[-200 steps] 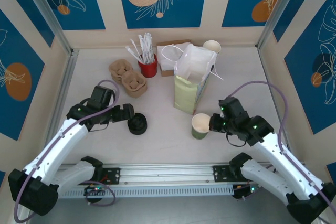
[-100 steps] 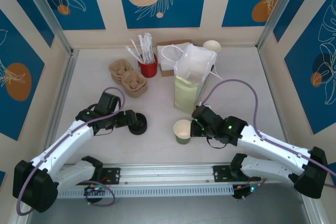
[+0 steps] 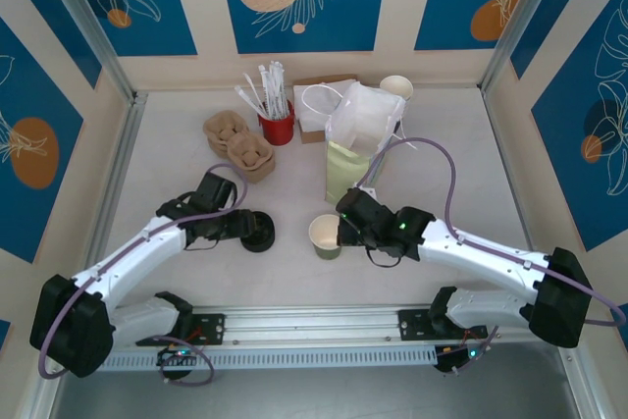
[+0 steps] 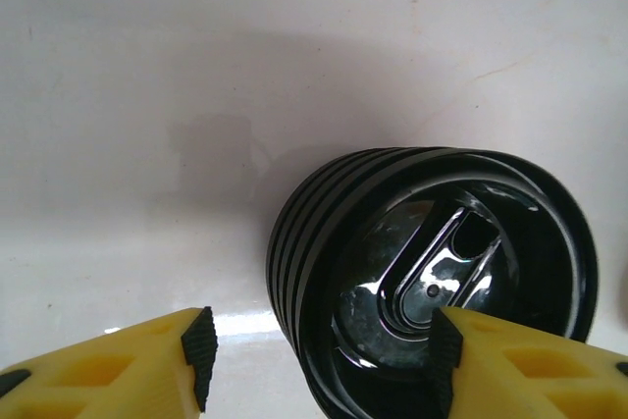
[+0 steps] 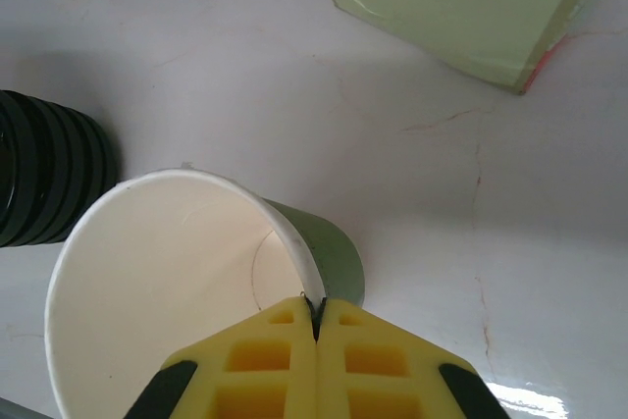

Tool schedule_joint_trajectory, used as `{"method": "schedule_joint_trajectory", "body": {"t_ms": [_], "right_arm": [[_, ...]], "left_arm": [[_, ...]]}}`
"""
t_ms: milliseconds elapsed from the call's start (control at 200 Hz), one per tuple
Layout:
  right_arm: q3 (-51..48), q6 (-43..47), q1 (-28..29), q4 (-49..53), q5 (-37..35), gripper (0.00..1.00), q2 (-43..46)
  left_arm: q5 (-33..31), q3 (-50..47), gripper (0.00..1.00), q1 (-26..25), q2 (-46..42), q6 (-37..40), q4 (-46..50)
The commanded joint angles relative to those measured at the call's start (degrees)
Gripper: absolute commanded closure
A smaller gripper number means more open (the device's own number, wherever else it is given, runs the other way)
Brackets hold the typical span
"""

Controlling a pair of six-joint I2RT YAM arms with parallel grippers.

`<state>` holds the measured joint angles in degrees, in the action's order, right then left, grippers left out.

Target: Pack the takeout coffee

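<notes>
Right pincer (image 5: 316, 319) clamps green cup (image 5: 339, 262) rim; left pincer (image 4: 324, 345) straddles side wall of black lid stack (image 4: 324, 233).

Right wrist view. Ribbed black plastic lid stack (image 5: 39, 169): cut off by left edge. Open olive-green paper cup (image 5: 167, 282): rim cut off by bottom edge.

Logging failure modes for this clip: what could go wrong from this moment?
1. The right hand pinches only the thin rim of the unlidded olive-green paper cup; the rim may crumple, or the cup may tip.
2. The open left hand straddles the side wall of the stack of ribbed black plastic lids, so it may pick up several lids instead of one.
</notes>
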<state>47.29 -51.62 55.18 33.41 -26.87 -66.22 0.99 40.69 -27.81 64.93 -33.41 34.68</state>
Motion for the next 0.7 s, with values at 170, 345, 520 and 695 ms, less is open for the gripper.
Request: {"method": "schedule_joint_trajectory", "body": {"t_ms": [170, 345, 520, 695], "right_arm": [[1.6, -1.3, 0.5, -2.2, 0.1, 0.92, -1.8], [1.8, -1.6, 0.5, -2.1, 0.6, 0.88, -2.7], [1.8, -1.4, 0.2, -2.2, 1.4, 0.79, -2.6], [1.9, -1.5, 0.1, -1.8, 1.4, 0.69, -1.5]], "left_arm": [[-2.8, 2.2, 0.46, -2.0, 2.7, 2.5, 0.0], [-4.4, 3.6, 0.53, -3.0, 4.2, 3.1, 1.0], [-5.0, 3.6, 0.61, -3.2, 4.6, 2.6, 0.6], [-5.4, 3.8, 0.68, -3.3, 4.5, 2.5, 0.7]]}}
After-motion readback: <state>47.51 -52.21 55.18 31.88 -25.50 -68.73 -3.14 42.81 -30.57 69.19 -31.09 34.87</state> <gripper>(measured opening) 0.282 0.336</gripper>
